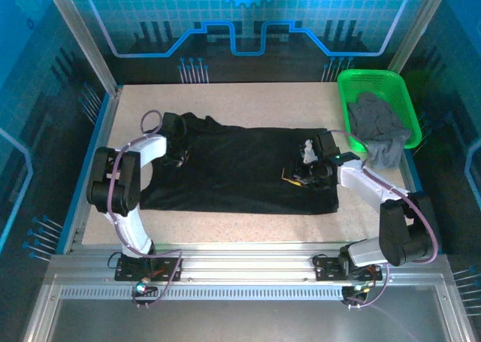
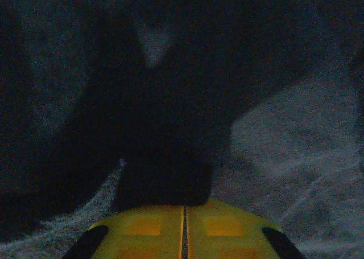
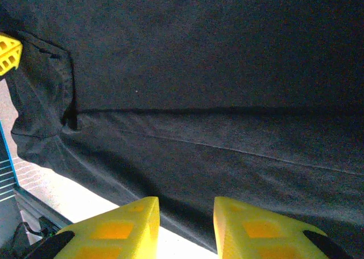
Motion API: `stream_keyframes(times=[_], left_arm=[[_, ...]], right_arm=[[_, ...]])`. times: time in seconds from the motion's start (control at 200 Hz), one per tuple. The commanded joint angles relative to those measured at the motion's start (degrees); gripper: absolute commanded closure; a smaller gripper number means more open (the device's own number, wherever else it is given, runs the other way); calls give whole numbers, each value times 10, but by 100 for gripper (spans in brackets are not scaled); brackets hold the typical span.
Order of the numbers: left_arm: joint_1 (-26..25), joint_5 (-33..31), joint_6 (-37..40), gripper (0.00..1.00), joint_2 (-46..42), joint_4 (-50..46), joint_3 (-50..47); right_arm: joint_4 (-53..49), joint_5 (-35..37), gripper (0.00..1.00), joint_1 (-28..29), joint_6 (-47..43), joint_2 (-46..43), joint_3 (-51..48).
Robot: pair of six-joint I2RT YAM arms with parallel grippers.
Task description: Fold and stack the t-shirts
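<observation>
A large black t-shirt [image 1: 233, 165] lies spread flat across the middle of the table. My left gripper [image 1: 178, 148] is down on its left end, near a sleeve. In the left wrist view its yellow fingers [image 2: 148, 227] are nearly together, and the left gripper [image 2: 183, 205] is slightly open beside a dark fold of the black t-shirt [image 2: 170, 99]. My right gripper [image 1: 301, 173] is raised over the shirt's right part. In the right wrist view the right gripper [image 3: 186, 205] is open, its jaws apart at the hem of the black t-shirt [image 3: 199, 71]. A grey t-shirt [image 1: 379, 124] lies crumpled in the basket.
A green mesh basket [image 1: 368, 75] stands at the back right corner of the light speckled table [image 1: 248, 98]. Metal frame posts and blue walls close in the sides and back. Bare tabletop [image 3: 85, 190] shows just beyond the shirt's hem.
</observation>
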Motion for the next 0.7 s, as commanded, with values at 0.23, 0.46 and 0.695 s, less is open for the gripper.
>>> stream_keyframes(times=[0.23, 0.46, 0.695], left_arm=[[13, 56, 1, 80, -201, -98, -84], [7, 116, -51, 83, -191, -73, -175], [50, 27, -68, 84, -151, -151, -184]], right_arm=[[-73, 77, 74, -19, -15, 12, -3], [-94, 97, 78, -1, -29, 81, 25], [-110, 124, 81, 49, -46, 171, 76]])
